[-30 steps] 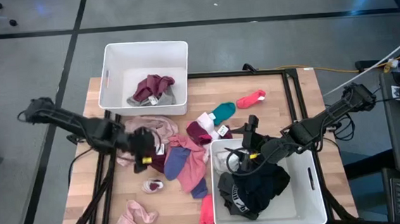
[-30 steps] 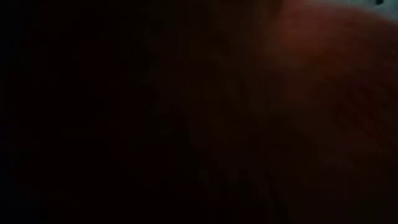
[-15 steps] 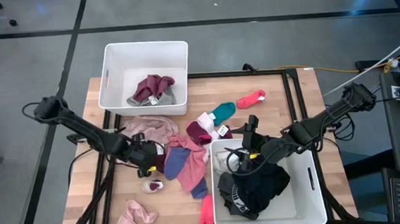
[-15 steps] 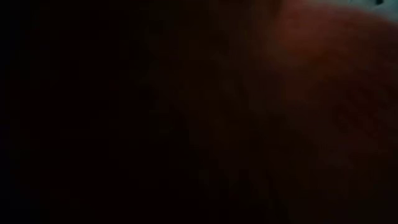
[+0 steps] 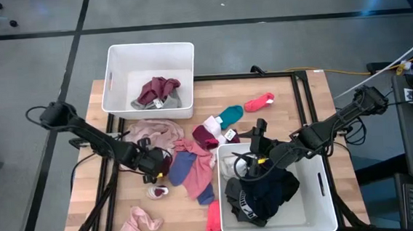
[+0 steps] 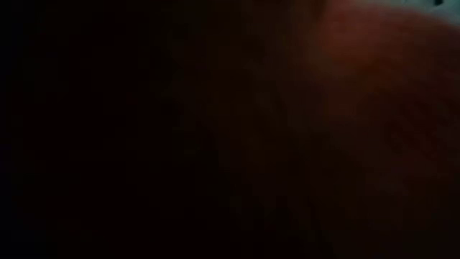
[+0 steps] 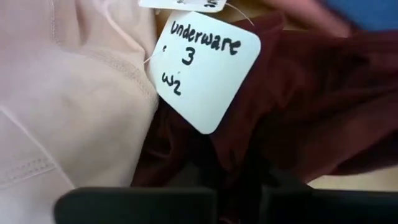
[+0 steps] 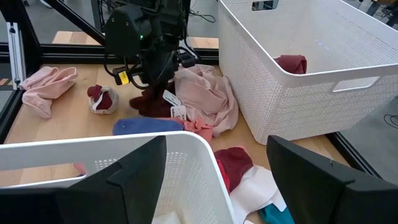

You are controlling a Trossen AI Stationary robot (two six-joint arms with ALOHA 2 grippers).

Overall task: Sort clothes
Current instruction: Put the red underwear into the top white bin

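High view: left gripper (image 5: pixel 157 165) clamped on dark maroon soft garment (image 5: pixel 163 164) in centre pile on wooden table (image 5: pixel 87 182). Right gripper (image 5: pixel 251 165) wide, over near white plastic bin (image 5: pixel 328 202). Low view: dark. Left wrist view: handwritten white paper tag (image 7: pixel 204 68) on maroon fabric.

1. The high view is evenly and brightly lit from overhead; shadows on the table (image 5: pixel 292 95) are soft and short.
2. The low view is almost wholly black, with only a dim reddish glow toward 2 o'clock; nothing in it can be made out.
3. The left wrist view is bright but very close: the paper tag (image 7: pixel 205 65) is sharp, and the dark fingers at 6 o'clock are blurred.
4. The right wrist view is clear, with its near dark fingers soft-edged.
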